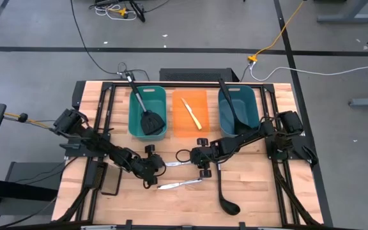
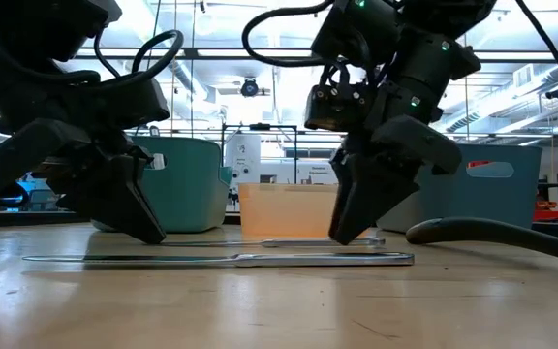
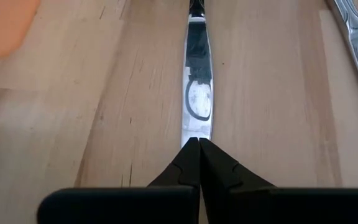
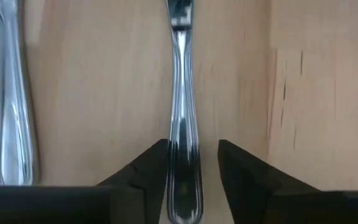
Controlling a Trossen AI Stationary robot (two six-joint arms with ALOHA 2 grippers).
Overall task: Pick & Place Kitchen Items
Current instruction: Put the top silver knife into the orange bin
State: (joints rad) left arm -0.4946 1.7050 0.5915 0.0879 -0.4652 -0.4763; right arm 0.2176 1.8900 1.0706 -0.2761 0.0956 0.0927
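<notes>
A silver table knife point(image 1: 174, 163) lies flat on the wooden table between my two grippers. My left gripper point(image 1: 159, 166) is shut at the knife's blade end point(image 3: 197, 93). My right gripper point(image 1: 189, 158) is open, one finger on each side of the knife's handle point(image 4: 184, 124), low over the table. A second silver knife point(image 1: 179, 185) lies nearer the front edge. A black ladle point(image 1: 223, 191) lies on the table to its right. A black spatula point(image 1: 147, 115), a cream-handled knife point(image 1: 193, 114) and another ladle point(image 1: 234, 114) lie in the bins. My left gripper's shut fingertips point(image 3: 191, 152) sit on the tip of the knife's blade point(image 3: 196, 132), coming slanting down from the table's left, along the knife. Whether they pinch the tip or only press on it I cannot tell. The knife lies flat on the table.
A teal bin point(image 1: 133, 108), an orange bin point(image 1: 203, 124) and a blue bin point(image 1: 251, 105) stand in a row at the back. A flat black pad point(image 1: 110, 183) lies at the front left. Bare wood lies along the front edge.
</notes>
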